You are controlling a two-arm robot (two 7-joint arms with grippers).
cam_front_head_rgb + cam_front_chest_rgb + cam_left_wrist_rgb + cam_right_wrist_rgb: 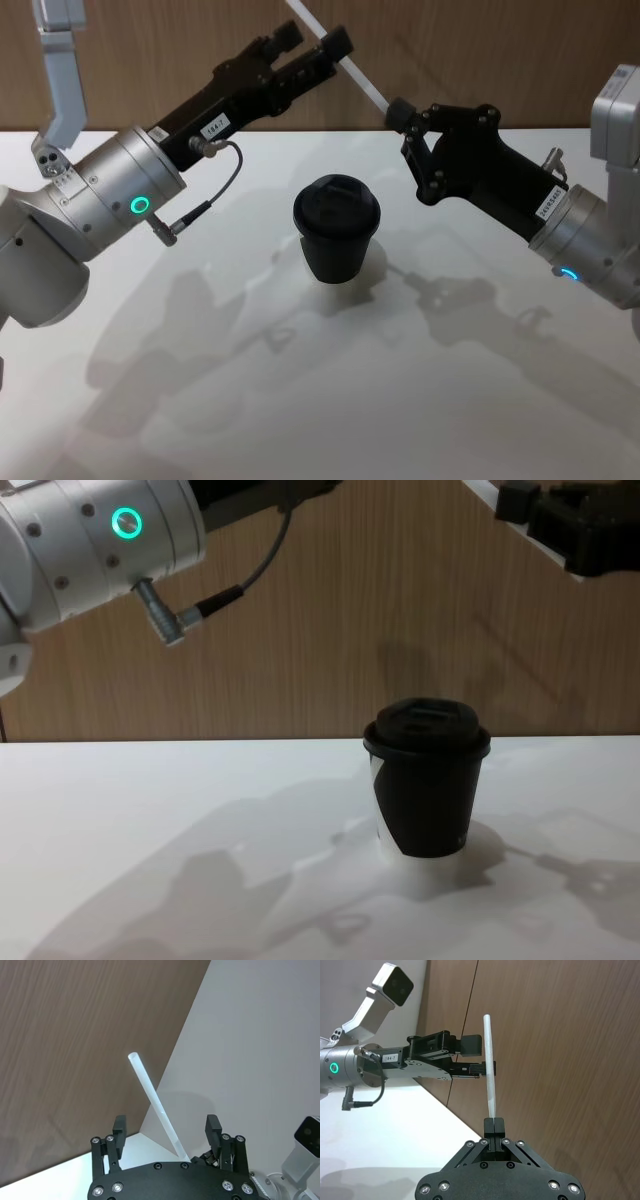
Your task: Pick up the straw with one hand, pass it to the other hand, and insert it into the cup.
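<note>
Straw (365, 80) clamped at its lower end in right gripper (398, 110), upper part between wide-spread fingers of left gripper (312, 40), above cup (336, 228).

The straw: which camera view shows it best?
The right wrist view: the straw runs nearly full length from the shut right gripper up through the open left gripper. The left wrist view shows its upper part, the head view a stretch between the grippers, and the chest view a sliver at the top edge.

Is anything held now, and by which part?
The right gripper holds the long, thin white plastic straw by one end, jaws shut. The jaws of the left gripper stand open around the straw farther up.
</note>
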